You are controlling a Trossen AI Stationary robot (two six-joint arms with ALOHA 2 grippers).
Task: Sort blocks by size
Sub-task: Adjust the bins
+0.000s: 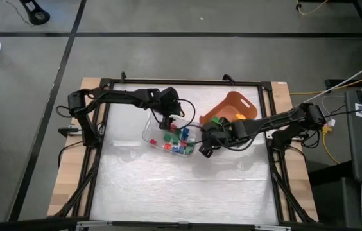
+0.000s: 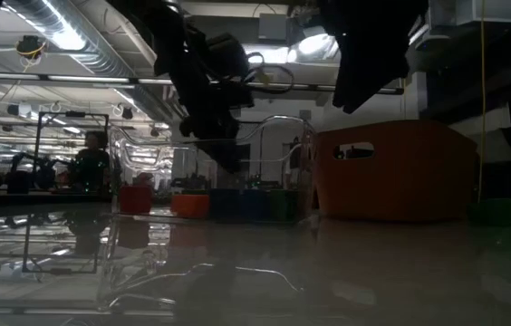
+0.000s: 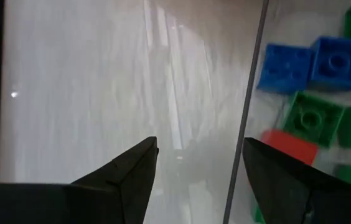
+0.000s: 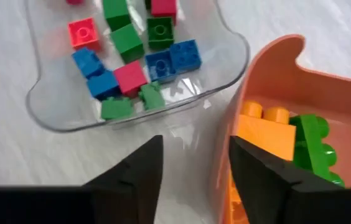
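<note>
The left claw (image 1: 168, 120) hangs over the far rim of the clear tray (image 1: 150, 130), its fingers (image 3: 132, 171) spread apart and empty, straddling the tray's thin wall; just past that wall, inside the tray, lie small blocks (image 3: 312, 115) in blue, green and red. Moving right, the tray's little cubes (image 4: 129, 74) sit loosely clustered just ahead of the right claw (image 1: 205, 146), which hovers between tray and orange bin (image 1: 235, 106), fingers apart with nothing between them. Beside that claw, in the bin, rest the bigger bricks: an orange one (image 4: 262, 134) and a green studded one (image 4: 312, 146). So the small pieces seem gathered in the tray and the large ones in the bin, but I see a stray green brick on the surface (image 1: 187, 186) right of the bin. If anything is left to pick, I'd judge the left claw should clear the wall before it descends, come down squarely over one cube and close across its flat sides, since the neighbours crowd close and could get nudged or pinched along with it.
</note>
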